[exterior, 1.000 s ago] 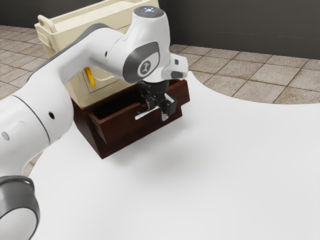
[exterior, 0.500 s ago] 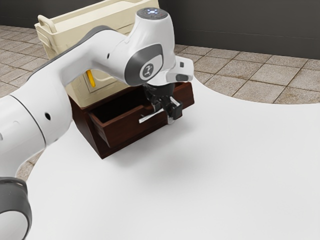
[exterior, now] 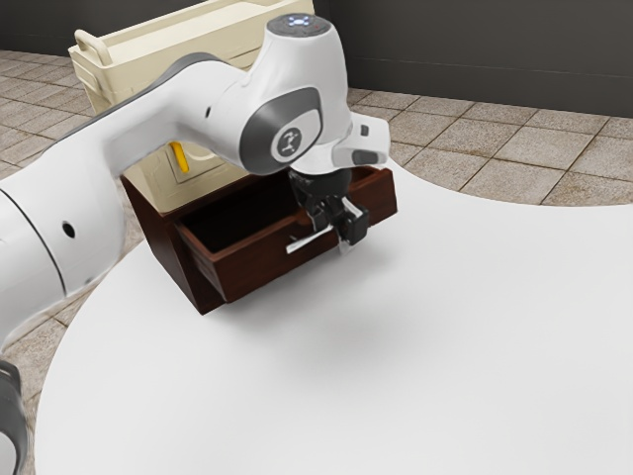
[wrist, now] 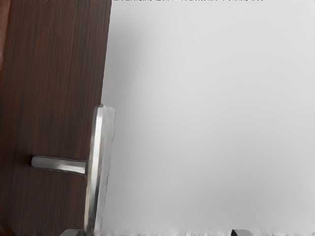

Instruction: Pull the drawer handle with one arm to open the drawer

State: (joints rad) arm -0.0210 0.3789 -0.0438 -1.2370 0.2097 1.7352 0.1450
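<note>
White tabletop [exterior: 445,346] below pulled-out drawer [exterior: 247,269]; handle [exterior: 302,242] between spread fingers of pincer [exterior: 336,228], nearer drawer-side one.

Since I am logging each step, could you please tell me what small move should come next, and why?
Probably a gentle pull on the handle, straight away from the cabinet: the gripper is at the handle, and the drawer stands partly out, so it may well slide more.
</note>
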